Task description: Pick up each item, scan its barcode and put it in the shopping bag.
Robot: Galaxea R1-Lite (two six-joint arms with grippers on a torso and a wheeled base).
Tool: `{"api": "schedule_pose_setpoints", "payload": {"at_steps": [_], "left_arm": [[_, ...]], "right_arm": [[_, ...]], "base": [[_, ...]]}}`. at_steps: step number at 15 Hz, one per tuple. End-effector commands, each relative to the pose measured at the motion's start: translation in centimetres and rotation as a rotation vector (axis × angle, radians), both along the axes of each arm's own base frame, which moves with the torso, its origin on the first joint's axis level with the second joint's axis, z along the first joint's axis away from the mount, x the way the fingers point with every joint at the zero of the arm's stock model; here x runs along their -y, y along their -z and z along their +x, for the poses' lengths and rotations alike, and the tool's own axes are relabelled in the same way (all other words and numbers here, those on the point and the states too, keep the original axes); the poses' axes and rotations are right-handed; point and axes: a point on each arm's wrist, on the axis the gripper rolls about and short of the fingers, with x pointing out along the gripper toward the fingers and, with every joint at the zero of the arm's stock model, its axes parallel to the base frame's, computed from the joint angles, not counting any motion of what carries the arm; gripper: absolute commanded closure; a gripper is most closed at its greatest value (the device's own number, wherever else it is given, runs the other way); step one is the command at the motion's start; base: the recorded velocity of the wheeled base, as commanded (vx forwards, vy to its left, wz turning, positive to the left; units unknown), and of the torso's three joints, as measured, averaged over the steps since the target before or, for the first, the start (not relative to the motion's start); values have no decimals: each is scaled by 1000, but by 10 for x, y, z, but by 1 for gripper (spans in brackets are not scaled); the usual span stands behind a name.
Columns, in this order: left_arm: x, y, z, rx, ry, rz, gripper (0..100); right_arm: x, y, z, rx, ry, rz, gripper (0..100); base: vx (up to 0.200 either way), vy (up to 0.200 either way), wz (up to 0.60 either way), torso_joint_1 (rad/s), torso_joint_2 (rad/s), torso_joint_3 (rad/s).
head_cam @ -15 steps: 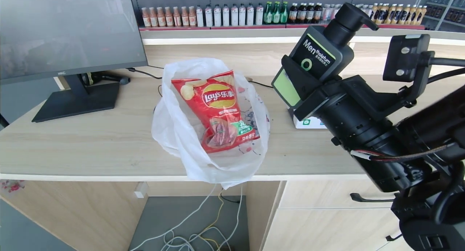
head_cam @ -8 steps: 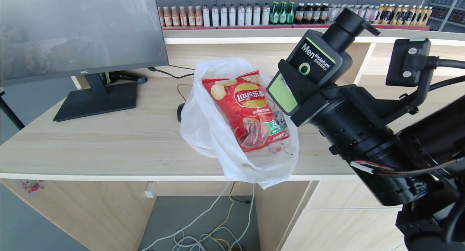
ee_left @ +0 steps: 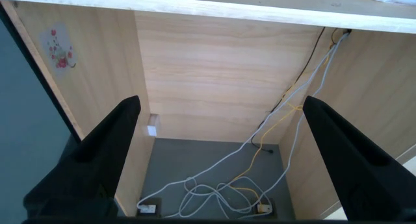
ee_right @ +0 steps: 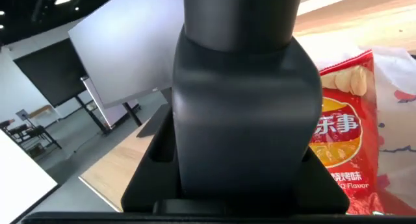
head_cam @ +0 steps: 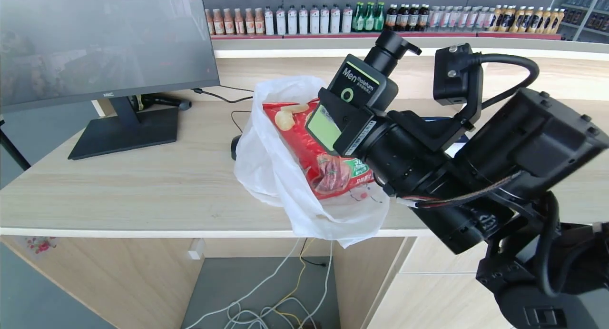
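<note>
A black pump bottle [head_cam: 361, 88] with a green label is held tilted in my right gripper [head_cam: 349, 124], which is shut on its body. It hangs just above the mouth of the white plastic shopping bag [head_cam: 266, 167] on the counter, partly covering the red bag of chips [head_cam: 323, 169] that lies inside. The right wrist view has the bottle [ee_right: 244, 100] close up, with the chips [ee_right: 344, 139] and bag plastic [ee_right: 400, 74] behind it. My left gripper [ee_left: 221, 165] is open and holds nothing, low in front of the counter's underside.
A monitor [head_cam: 95, 38] on a black stand is at the counter's [head_cam: 119, 191] back left, with a handheld scanner [head_cam: 162, 101] behind it. Loose cables [head_cam: 266, 295] hang and lie under the counter. Shelves of drink bottles [head_cam: 380, 17] line the far wall.
The head camera shifted first, sliding the whole scene right. Since then my right arm has carried the pump bottle left and farther out, over the bag and in front of the chips.
</note>
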Motion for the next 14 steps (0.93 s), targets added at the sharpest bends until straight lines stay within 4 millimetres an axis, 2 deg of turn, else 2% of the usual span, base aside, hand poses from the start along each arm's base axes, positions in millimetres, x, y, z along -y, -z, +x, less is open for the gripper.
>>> {"api": "schedule_pose_setpoints", "payload": {"at_steps": [1, 4, 8, 11, 14], "left_arm": [[0, 0, 0, 0, -1, 0, 0], [0, 0, 0, 0, -1, 0, 0], [0, 0, 0, 0, -1, 0, 0], [0, 0, 0, 0, -1, 0, 0], [0, 0, 0, 0, -1, 0, 0]], "right_arm": [[-22, 22, 21, -49, -8, -15, 100], [-34, 30, 48, -50, 17, -2, 100], [-45, 30, 68, -65, 28, 12, 100], [-42, 37, 77, -77, 50, 0, 100], [-31, 51, 102, -95, 117, -14, 100]], "base": [[0, 0, 0, 0, 0, 0], [0, 0, 0, 0, 0, 0], [0, 0, 0, 0, 0, 0], [0, 0, 0, 0, 0, 0], [0, 0, 0, 0, 0, 0]]}}
